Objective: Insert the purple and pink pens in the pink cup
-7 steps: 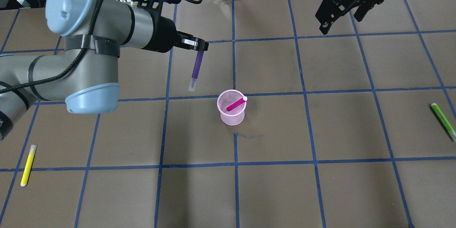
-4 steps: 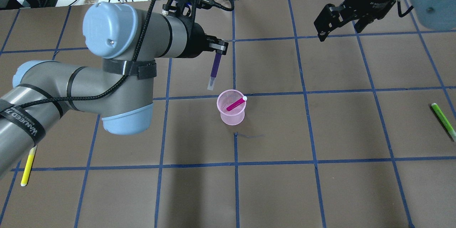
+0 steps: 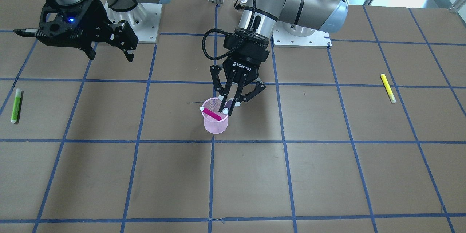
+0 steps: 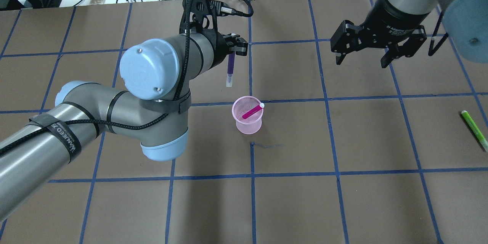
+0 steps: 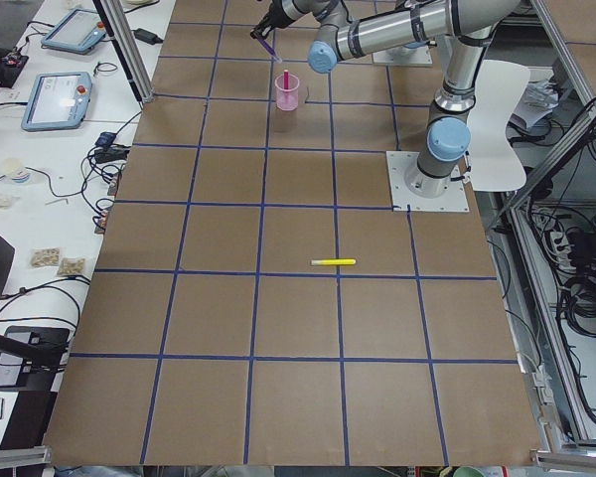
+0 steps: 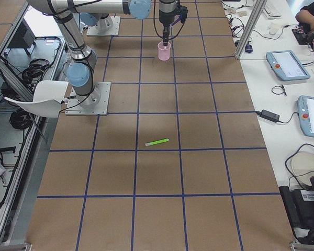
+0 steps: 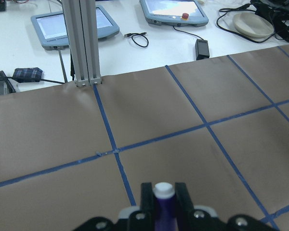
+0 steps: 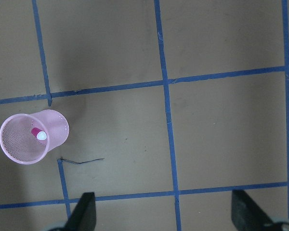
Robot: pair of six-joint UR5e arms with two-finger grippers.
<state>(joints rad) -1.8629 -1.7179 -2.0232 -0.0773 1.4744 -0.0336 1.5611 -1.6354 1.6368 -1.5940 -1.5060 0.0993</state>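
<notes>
**Purple pen held above the pink cup, short of it**

The left gripper (image 4: 231, 50) hangs near the top centre of the overhead view. Its two fingers are pinched tight on the upper end of the purple pen (image 4: 230, 69), which slants about halfway between upright and level, with its pale tip lowest. The pink mesh cup (image 4: 248, 125) stands upright near the middle of the brown paper-covered table (image 4: 343, 206), just below and right of that tip in the frame. In the front-facing view the pen's lower end overlaps the right side of the cup's rim. Whether it is over the mouth or just outside it cannot be settled from these angles.

The pink pen (image 4: 251, 112) is already inside the cup, leaning with its white cap against the rim on the cup's right in the overhead view.

The right gripper (image 4: 361, 62), at the upper right of the overhead view, has its fingers spread wide and holds nothing, well apart from the cup. Its wrist camera looks straight down on the cup at the left edge of its frame.

A yellow highlighter (image 3: 388, 88) lies flat at the right of the front-facing view and a green highlighter (image 3: 15, 105) at the left, both far from the cup.
</notes>
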